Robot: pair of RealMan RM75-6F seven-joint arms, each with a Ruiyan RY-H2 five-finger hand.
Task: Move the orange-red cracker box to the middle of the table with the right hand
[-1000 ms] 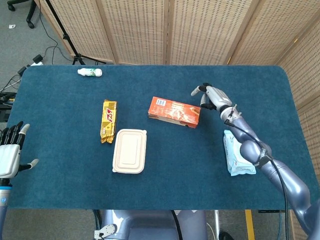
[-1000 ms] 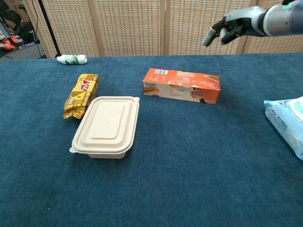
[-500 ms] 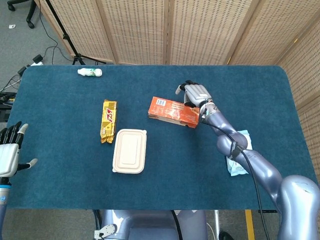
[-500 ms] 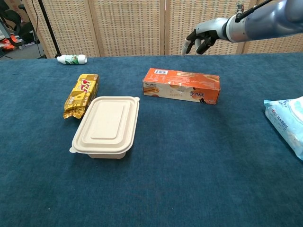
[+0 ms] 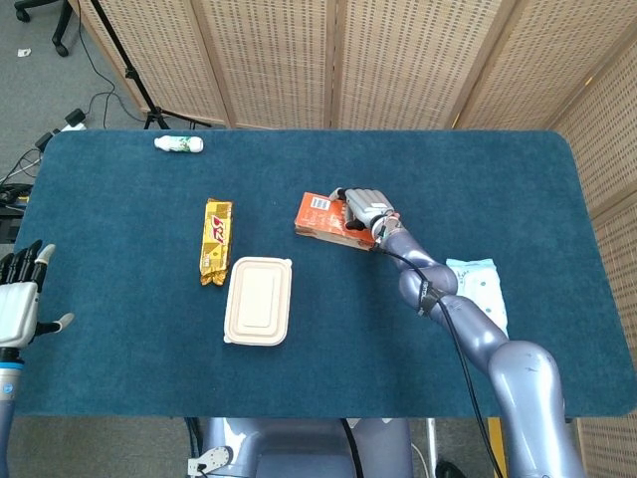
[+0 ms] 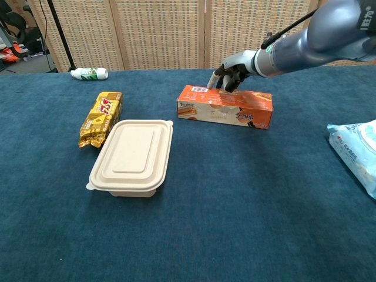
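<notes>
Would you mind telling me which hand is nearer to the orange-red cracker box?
The right hand: it is at the cracker box's top far edge. The left hand hangs open past the table's left edge, far away.

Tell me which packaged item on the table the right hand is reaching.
The orange-red cracker box: the right hand is over its far top edge. The yellow snack pack, white bottle and tissue pack lie apart.

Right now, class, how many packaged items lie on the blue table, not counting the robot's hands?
5: a bottle at the far left edge, a yellow snack pack, a beige container beside it, the cracker box under the right hand, and a wipes pack on the right.
</notes>
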